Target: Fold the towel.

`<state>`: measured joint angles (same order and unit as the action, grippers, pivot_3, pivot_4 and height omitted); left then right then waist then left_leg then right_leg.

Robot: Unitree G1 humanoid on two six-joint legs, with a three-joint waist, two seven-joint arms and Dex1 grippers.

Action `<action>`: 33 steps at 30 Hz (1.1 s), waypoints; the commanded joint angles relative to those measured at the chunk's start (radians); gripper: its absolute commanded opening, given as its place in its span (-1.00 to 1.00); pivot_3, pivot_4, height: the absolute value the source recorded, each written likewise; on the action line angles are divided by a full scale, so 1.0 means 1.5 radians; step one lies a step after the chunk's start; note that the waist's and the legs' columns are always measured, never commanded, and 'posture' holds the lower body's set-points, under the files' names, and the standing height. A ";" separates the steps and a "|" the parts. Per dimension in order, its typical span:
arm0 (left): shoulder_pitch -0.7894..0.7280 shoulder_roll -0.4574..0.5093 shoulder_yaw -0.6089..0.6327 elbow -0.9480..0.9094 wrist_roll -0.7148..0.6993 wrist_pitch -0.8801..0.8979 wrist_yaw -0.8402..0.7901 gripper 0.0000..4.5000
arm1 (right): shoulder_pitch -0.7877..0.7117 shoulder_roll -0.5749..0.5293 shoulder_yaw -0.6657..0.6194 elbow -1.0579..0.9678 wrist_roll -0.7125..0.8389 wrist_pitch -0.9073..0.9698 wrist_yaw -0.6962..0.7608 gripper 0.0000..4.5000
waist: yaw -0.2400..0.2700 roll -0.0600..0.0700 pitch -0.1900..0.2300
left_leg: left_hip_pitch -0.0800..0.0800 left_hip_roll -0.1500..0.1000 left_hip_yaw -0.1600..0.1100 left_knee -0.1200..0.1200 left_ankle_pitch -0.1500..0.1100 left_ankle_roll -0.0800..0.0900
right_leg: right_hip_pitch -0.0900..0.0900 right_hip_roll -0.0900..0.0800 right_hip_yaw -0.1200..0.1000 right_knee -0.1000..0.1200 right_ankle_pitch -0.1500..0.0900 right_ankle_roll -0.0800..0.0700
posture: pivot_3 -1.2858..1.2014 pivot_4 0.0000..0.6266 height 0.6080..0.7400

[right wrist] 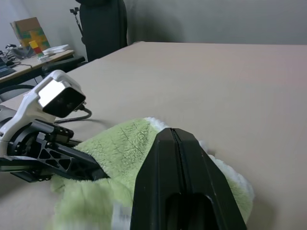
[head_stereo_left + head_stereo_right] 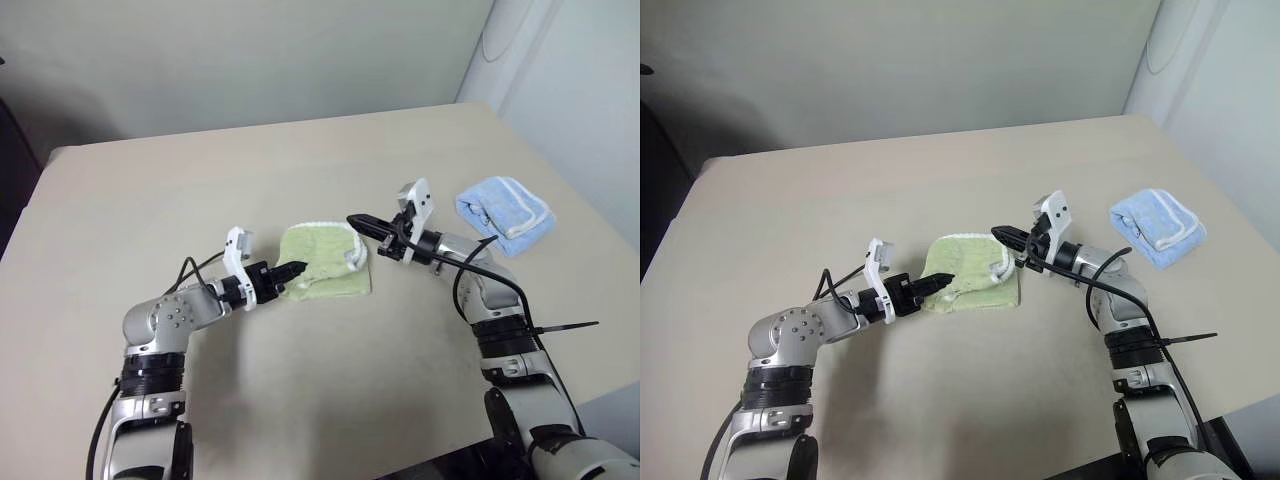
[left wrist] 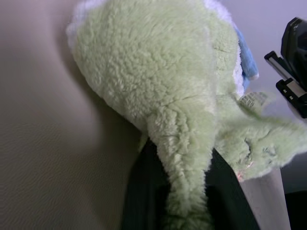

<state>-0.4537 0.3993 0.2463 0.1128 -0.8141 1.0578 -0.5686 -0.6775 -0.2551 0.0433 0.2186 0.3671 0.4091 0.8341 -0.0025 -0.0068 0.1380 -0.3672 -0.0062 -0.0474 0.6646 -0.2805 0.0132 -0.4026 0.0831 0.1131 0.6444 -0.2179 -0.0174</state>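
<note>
**Op:** Closest to me on the left wrist feed is a pinched ridge of the towel [image 3: 158,96] running straight down between my left fingers [image 3: 144,191]. The two black fingers sit pressed against either side of that fold, so I'm calling them clamped on the cloth.

**Spotter:** And from the head camera?

**Op:** Left gripper [image 2: 295,270] is at the near-left corner of the towel, tips buried in the green pile. The rest of the towel spreads away from those tips, bunched and partly doubled over, with its white edging curling along the far side.

**Spotter:** Right side?

**Op:** Right gripper [image 2: 358,221] has its fingers shut flat together, nothing between them. On the right wrist feed the black fingers [image 1: 180,167] make one closed wedge. The towel lies just below and beyond those tips; whether the tips touch the cloth or hang just above it, I can't tell.

**Spotter:** So the towel sits between the two?

**Op:** Yes: left tips at one end, right tips at the white-edged corner on the opposite end, cloth lying on the table [image 2: 200,190] between them.

**Spotter:** Anything else about?

**Op:** A folded blue towel [image 2: 506,213] lies well apart, out past the back of my right gripper, away from both sets of fingers.
</note>
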 commanded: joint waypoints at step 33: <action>0.207 0.004 0.558 -0.025 -0.134 -0.243 0.420 -0.42 | -0.032 0.003 -0.026 0.061 -0.008 -0.056 -0.019 -1.00 | -0.018 -0.004 0.000 | 0.000 0.000 0.000 0.000 0.000 0.000 | 0.000 0.000 0.000 -0.001 0.001 -0.001 | 0.03 -0.52 1.00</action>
<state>-0.1634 0.4100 1.0689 0.1079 -0.9923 0.7088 0.0675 -0.7176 -0.2435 0.0142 0.3308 0.3565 0.3441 0.7997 -0.0297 -0.0130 0.1382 -0.3668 -0.0065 -0.0475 0.6648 -0.2808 0.0136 -0.4025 0.0832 0.1132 0.6431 -0.2170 -0.0196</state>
